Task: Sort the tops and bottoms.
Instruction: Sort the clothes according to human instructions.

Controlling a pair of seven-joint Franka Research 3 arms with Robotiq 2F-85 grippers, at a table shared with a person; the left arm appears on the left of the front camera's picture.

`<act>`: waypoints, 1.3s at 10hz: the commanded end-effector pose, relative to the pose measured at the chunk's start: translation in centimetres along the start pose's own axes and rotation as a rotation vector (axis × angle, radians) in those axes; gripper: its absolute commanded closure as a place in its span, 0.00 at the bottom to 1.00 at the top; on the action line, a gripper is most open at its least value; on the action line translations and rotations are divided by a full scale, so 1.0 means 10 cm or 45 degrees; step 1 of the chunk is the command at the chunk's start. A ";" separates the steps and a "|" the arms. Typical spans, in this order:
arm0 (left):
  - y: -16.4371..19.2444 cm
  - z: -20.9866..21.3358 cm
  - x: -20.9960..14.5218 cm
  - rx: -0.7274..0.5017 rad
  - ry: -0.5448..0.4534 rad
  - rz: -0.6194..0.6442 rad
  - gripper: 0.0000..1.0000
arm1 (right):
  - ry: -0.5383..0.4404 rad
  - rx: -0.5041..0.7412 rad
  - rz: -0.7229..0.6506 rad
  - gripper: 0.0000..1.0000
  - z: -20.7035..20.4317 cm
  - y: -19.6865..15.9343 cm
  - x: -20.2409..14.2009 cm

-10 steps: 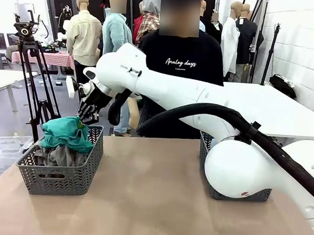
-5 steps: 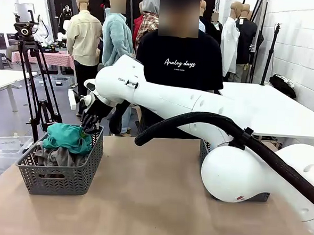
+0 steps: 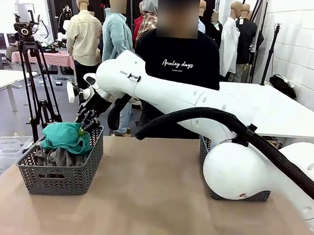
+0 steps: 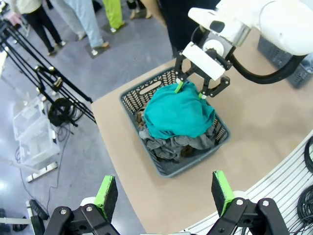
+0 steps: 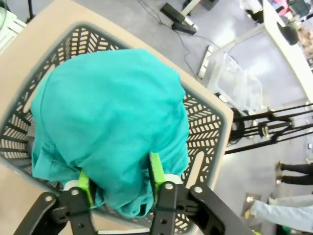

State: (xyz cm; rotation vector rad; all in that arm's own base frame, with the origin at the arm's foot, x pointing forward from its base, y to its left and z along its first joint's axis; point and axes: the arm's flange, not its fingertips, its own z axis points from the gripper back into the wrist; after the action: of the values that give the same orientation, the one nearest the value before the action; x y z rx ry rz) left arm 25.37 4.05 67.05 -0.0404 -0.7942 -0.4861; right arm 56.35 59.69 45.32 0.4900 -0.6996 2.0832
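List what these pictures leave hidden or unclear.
- Right basket, front view: the right arm's base covers most of it; contents hidden.
- Garments under the teal top in the left basket: grey cloth peeks out; anything deeper is covered.
- Right gripper, right wrist view: pads straddle a teal fold; real grip or mere contact is unclear.
- Left gripper, left wrist view: the bottom edge cuts it off below the pads.

The teal-green top (image 5: 112,127) is soft matt cloth; the basket (image 3: 62,178) is grey perforated plastic; the surface (image 3: 157,203) is smooth, matt tan; the arm shell (image 3: 239,170) is glossy white.
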 end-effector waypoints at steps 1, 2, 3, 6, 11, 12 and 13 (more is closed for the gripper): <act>0.01 0.01 0.00 0.002 -0.005 0.004 0.00 | -0.039 0.003 -0.025 0.00 -0.06 -0.86 0.20; 0.01 0.01 0.00 0.002 -0.005 0.004 0.00 | -0.048 -0.005 -0.031 0.00 0.02 -0.86 0.23; 0.01 0.01 0.00 0.002 -0.005 0.004 0.00 | -0.057 0.006 -0.054 0.00 0.07 -0.84 0.25; 0.01 0.01 0.00 0.002 -0.005 0.004 0.00 | -0.082 -0.033 -0.108 0.00 0.38 -0.81 0.34; 0.01 0.01 0.00 0.002 -0.005 0.004 0.00 | -0.065 -0.126 -0.153 0.00 0.84 -0.18 0.19; 0.01 0.01 0.00 0.002 -0.005 0.004 0.00 | -0.065 -0.126 -0.153 0.00 0.84 -0.18 0.19; 0.01 0.01 0.00 0.002 -0.005 0.004 0.00 | -0.065 -0.126 -0.153 0.00 0.84 -0.18 0.19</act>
State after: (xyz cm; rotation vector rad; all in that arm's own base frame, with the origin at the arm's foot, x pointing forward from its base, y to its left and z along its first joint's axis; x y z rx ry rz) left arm 25.37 4.05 67.05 -0.0404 -0.7944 -0.4861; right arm 57.80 55.88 53.72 0.5188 -0.7725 1.9001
